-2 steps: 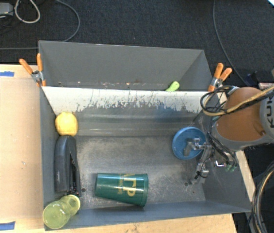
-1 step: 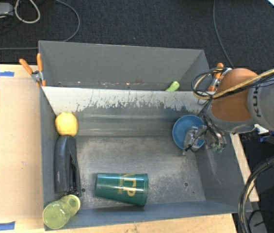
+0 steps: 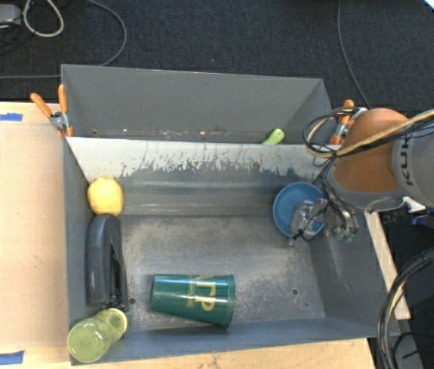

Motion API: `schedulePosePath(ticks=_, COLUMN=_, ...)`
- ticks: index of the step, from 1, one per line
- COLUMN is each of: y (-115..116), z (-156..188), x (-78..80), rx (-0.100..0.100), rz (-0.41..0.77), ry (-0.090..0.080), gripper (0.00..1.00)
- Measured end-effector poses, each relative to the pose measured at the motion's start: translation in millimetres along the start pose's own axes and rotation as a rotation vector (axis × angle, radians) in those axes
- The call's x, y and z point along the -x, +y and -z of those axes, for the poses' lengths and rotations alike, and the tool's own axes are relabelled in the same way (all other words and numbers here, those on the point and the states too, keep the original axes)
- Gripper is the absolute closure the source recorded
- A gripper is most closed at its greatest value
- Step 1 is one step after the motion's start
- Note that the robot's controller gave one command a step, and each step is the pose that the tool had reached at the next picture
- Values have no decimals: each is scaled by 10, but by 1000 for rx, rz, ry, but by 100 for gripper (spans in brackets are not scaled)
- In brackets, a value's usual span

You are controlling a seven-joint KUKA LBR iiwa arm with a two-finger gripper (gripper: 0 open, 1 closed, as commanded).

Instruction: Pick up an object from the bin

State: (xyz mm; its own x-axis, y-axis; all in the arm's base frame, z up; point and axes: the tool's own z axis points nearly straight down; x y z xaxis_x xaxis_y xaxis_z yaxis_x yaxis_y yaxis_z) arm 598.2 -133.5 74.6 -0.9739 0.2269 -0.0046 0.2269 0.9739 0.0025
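The gripper [image 3: 309,225] hangs at the near rim of a round blue bowl [image 3: 287,204] beside the right wall of the bin [image 3: 201,102]. The bowl's mouth faces up. Whether the gripper clasps it cannot be told.

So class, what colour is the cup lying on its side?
Cup: dark green, in the camera view.

We list one silver-grey KUKA arm [image 3: 424,167], entering over the right rim of the grey metal bin [image 3: 201,114]. Wrist: rounded orange cover [image 3: 366,160], with looped black cables [image 3: 323,133] on its far side. Small dark metal two-finger gripper [image 3: 309,223]: angled down and leftward, low beside the right wall.
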Motion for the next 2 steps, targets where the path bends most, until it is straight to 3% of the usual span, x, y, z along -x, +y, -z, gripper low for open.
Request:
schedulePosePath(ticks=1, y=-195, z=-46, x=175, rx=2, rz=0, ry=0, gripper=100)
schedulePosePath(ticks=2, y=-194, z=-46, x=175, rx=2, rz=1, ry=0, gripper=100)
